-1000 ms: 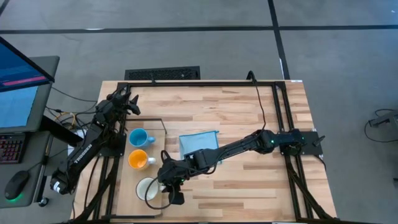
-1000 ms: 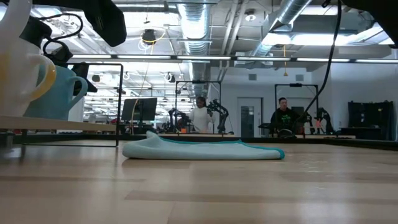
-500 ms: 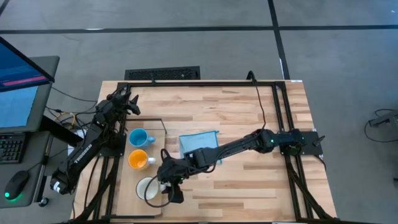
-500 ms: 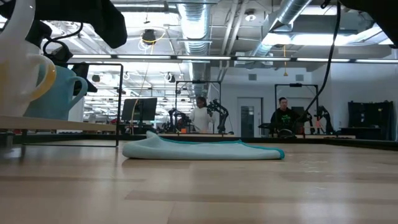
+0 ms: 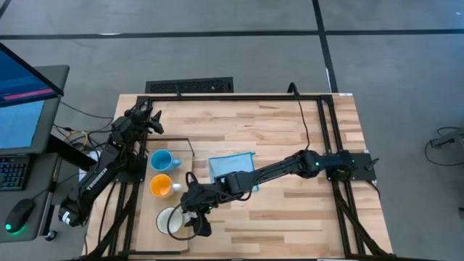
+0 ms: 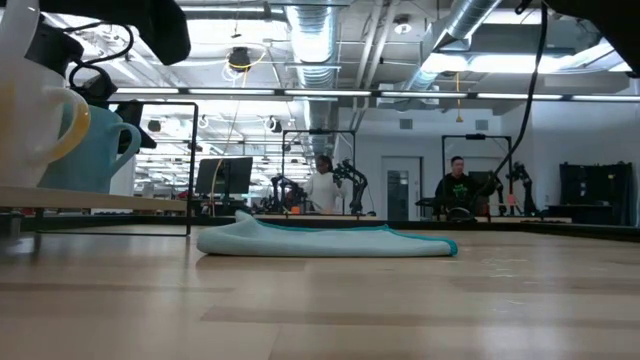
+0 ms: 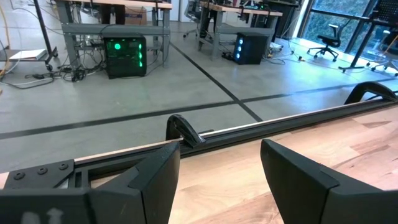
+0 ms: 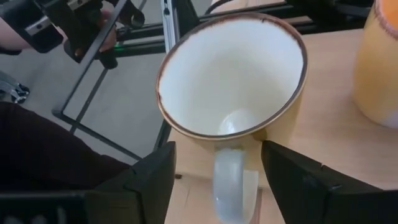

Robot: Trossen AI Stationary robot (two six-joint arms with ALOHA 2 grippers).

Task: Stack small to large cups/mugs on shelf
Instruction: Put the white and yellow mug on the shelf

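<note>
Right gripper (image 8: 217, 171), fingers spread wide, straddles white mug's (image 8: 231, 81) handle on the shelf (image 5: 168, 230); orange mug (image 5: 160, 185) just beyond, blue mug (image 5: 161, 160) farther.

The surface (image 5: 290, 138) is pale planked wood with a smooth, faintly satin finish, edged by matt black metal framing. On the shelf (image 5: 148, 217), the cream mug (image 8: 233, 93) looks like glossy glazed ceramic with a brown rim. Beside the shelf lies a soft, matt blue cloth (image 5: 232, 164).
</note>
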